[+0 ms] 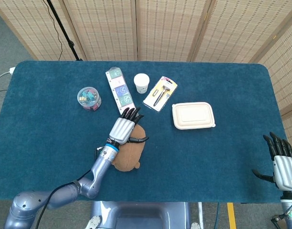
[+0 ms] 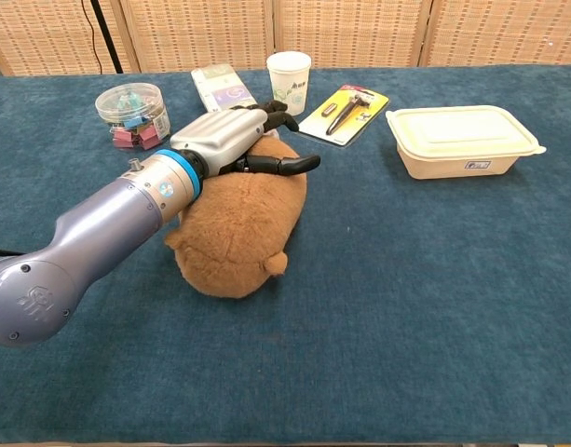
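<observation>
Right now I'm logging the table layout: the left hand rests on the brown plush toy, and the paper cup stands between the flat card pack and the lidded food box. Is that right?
Not quite. The left hand does rest on the brown plush toy, but the paper cup stands between the flat card pack and the blister-packed tool; the lidded food box lies further right. The head view shows it.

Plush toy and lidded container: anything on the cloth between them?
Nothing. In the chest view, only bare blue tablecloth separates the plush toy from the lidded container.
</observation>
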{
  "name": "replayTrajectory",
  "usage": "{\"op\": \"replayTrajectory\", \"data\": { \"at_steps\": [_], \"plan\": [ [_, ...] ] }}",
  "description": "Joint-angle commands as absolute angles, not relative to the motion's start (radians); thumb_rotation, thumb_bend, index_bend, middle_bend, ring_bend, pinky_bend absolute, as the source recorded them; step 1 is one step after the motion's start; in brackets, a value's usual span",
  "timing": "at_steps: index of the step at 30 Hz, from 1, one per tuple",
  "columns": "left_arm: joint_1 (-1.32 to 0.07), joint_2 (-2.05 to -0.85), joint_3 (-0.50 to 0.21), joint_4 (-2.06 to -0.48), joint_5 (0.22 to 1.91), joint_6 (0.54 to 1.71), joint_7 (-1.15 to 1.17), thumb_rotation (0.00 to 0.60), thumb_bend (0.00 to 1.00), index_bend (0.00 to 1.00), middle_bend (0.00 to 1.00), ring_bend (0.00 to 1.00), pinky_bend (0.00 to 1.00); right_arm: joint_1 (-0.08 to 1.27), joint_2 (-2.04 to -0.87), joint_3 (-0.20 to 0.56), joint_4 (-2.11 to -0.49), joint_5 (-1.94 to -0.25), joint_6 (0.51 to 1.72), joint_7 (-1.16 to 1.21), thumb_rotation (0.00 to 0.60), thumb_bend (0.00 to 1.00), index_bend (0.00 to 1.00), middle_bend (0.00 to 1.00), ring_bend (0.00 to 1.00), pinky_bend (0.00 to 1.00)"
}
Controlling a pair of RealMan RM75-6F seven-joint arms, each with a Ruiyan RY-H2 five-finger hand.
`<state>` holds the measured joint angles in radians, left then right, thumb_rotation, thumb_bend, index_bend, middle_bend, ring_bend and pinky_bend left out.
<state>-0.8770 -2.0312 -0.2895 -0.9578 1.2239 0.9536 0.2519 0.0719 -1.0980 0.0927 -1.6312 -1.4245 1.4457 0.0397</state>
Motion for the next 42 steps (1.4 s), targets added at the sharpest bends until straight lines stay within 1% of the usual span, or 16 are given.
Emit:
{"op": "replayTrajectory", "data": {
  "at_steps": [1,6,10,15,18,22,26,28,31,33,36,38,42],
  "plan": [
    [-0.878,-2.030,-0.291,-0.960,1.219,0.953,0.259,0.059,0.00,0.17,0.00,0.00,0.00,0.072,-1.097,0.092,-1.632,-1.424,1.445,0.040,0.600,0.00,0.00,0.00,0.00,0.00],
    [-0.879,-2.005,-0.300,-1.007,1.218,0.969,0.271,0.058,0.00,0.17,0.00,0.00,0.00,0.072,-1.096,0.091,-1.634,-1.425,1.443,0.042,0.600,0.00,0.00,0.00,0.00,0.00],
    [-0.872,-1.950,-0.322,-1.101,1.223,1.011,0.299,0.057,0.00,0.17,0.00,0.00,0.00,0.072,-1.096,0.091,-1.634,-1.426,1.443,0.042,0.600,0.00,0.00,0.00,0.00,0.00],
    [-0.845,-1.828,-0.350,-1.291,1.208,1.052,0.357,0.054,0.00,0.17,0.00,0.00,0.00,0.071,-1.095,0.090,-1.639,-1.430,1.447,0.039,0.600,0.00,0.00,0.00,0.00,0.00],
    [-0.819,-1.734,-0.349,-1.412,1.196,1.069,0.409,0.054,0.00,0.17,0.00,0.00,0.00,0.070,-1.095,0.088,-1.644,-1.434,1.450,0.035,0.600,0.00,0.00,0.00,0.00,0.00],
    [-0.758,-1.587,-0.318,-1.553,1.229,1.122,0.448,0.052,0.00,0.15,0.00,0.00,0.00,0.069,-1.094,0.084,-1.651,-1.442,1.453,0.029,0.600,0.00,0.00,0.00,0.00,0.00],
    [-0.690,-1.453,-0.282,-1.661,1.228,1.159,0.473,0.052,0.00,0.00,0.00,0.00,0.00,0.069,-1.095,0.081,-1.656,-1.448,1.455,0.025,0.600,0.00,0.00,0.00,0.00,0.00],
    [-0.643,-1.375,-0.254,-1.710,1.235,1.187,0.479,0.053,0.00,0.00,0.00,0.00,0.00,0.069,-1.095,0.080,-1.658,-1.450,1.455,0.024,0.600,0.00,0.00,0.00,0.00,0.00],
    [-0.589,-1.300,-0.219,-1.747,1.266,1.225,0.451,0.053,0.00,0.00,0.00,0.00,0.00,0.069,-1.095,0.079,-1.659,-1.452,1.456,0.023,0.600,0.00,0.00,0.00,0.00,0.00],
    [-0.509,-1.223,-0.165,-1.762,1.320,1.287,0.377,0.054,0.00,0.00,0.00,0.00,0.00,0.069,-1.095,0.079,-1.661,-1.457,1.459,0.021,0.600,0.00,0.00,0.00,0.00,0.00],
    [-0.440,-1.182,-0.115,-1.744,1.363,1.344,0.307,0.057,0.00,0.00,0.00,0.00,0.00,0.069,-1.094,0.078,-1.661,-1.460,1.461,0.019,0.600,0.00,0.00,0.00,0.00,0.00],
    [-0.392,-1.166,-0.078,-1.721,1.382,1.379,0.270,0.071,0.00,0.00,0.00,0.00,0.00,0.068,-1.094,0.078,-1.661,-1.461,1.463,0.018,0.600,0.00,0.00,0.00,0.00,0.00],
    [-0.302,-1.155,-0.021,-1.678,1.384,1.444,0.234,0.138,0.00,0.00,0.00,0.00,0.00,0.067,-1.093,0.079,-1.661,-1.460,1.465,0.019,0.600,0.00,0.00,0.00,0.00,0.00]
  ]
}}
